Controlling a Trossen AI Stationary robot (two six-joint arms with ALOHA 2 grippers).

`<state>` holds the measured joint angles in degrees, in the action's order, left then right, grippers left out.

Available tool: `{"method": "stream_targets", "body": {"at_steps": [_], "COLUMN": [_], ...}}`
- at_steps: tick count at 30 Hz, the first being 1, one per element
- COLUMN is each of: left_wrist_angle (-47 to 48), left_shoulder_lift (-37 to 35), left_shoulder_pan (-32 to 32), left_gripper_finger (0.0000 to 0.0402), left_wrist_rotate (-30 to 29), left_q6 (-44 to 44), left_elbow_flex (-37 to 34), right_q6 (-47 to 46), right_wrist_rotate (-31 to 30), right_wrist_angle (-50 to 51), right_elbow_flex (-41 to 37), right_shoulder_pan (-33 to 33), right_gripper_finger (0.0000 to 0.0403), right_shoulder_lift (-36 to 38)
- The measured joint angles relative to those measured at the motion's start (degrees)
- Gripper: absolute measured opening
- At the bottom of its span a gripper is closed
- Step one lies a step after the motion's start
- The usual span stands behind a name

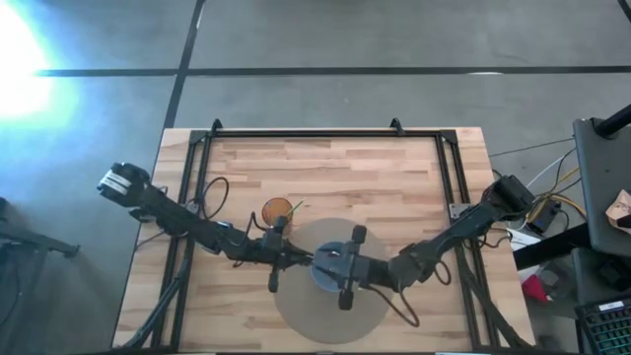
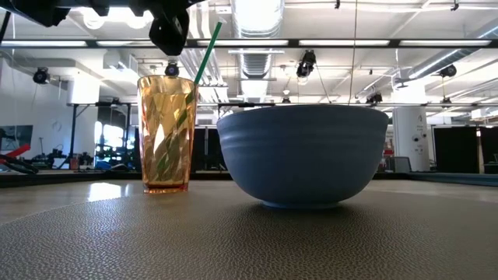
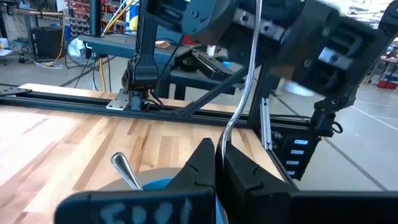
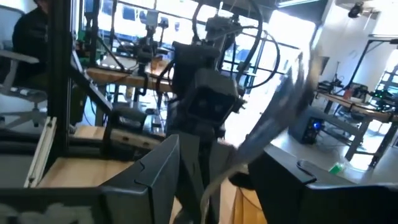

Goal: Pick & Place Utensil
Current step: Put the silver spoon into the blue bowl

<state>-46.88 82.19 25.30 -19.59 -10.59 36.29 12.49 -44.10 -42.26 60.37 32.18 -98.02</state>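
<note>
A thin silver utensil (image 3: 247, 81) hangs in the air over the blue bowl (image 2: 303, 155), which stands on a round grey mat (image 1: 330, 316). My left gripper (image 3: 219, 149) comes from the table's left and is shut on the utensil. My right gripper (image 4: 217, 155) faces it from the right, well above the bowl (image 1: 330, 276). It is open, with its fingers on either side of the blurred utensil (image 4: 273, 124); no touch shows. A second silver handle (image 3: 124, 168) sticks out of the bowl. An orange cup (image 1: 277, 209) with a green straw (image 2: 206, 50) stands to the left of the bowl. My left gripper pinches the utensil's narrow shaft (image 3: 222, 134) between its two fingers, coming about level from the table's left. The shaft curves up and away past the fingertips toward my right gripper. The utensil is lifted clear of the bowl.
The mat lies at the near middle of the wooden table (image 1: 325, 168), whose far half is bare wood. Black frame rails (image 1: 325, 133) run along the far edge and both sides. The orange cup (image 2: 166, 132) stands close to my left arm.
</note>
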Motion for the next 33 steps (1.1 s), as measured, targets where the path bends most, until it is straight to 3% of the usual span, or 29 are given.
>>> {"method": "stream_targets", "body": {"at_steps": [6,14,33], "left_wrist_angle": [0.31,0.36,1.18], "left_shoulder_lift": [0.0,0.0,0.0], "left_shoulder_pan": [0.0,-0.01,-0.11], "left_gripper_finger": [0.0008,0.0009,0.0024], "left_wrist_rotate": [0.0,-0.38,-0.37], "left_q6": [0.0,0.77,3.09], "left_elbow_flex": [0.0,0.0,0.0], "right_q6": [-0.3,-0.92,-0.02], "right_wrist_rotate": [-1.14,-1.04,-0.87], "right_wrist_angle": [0.31,0.29,1.68], "right_elbow_flex": [1.02,0.06,-0.38], "right_shoulder_pan": [0.04,0.04,0.07], "right_gripper_finger": [0.0135,0.0022,0.0011], "right_shoulder_lift": [-0.02,0.02,0.07]}}
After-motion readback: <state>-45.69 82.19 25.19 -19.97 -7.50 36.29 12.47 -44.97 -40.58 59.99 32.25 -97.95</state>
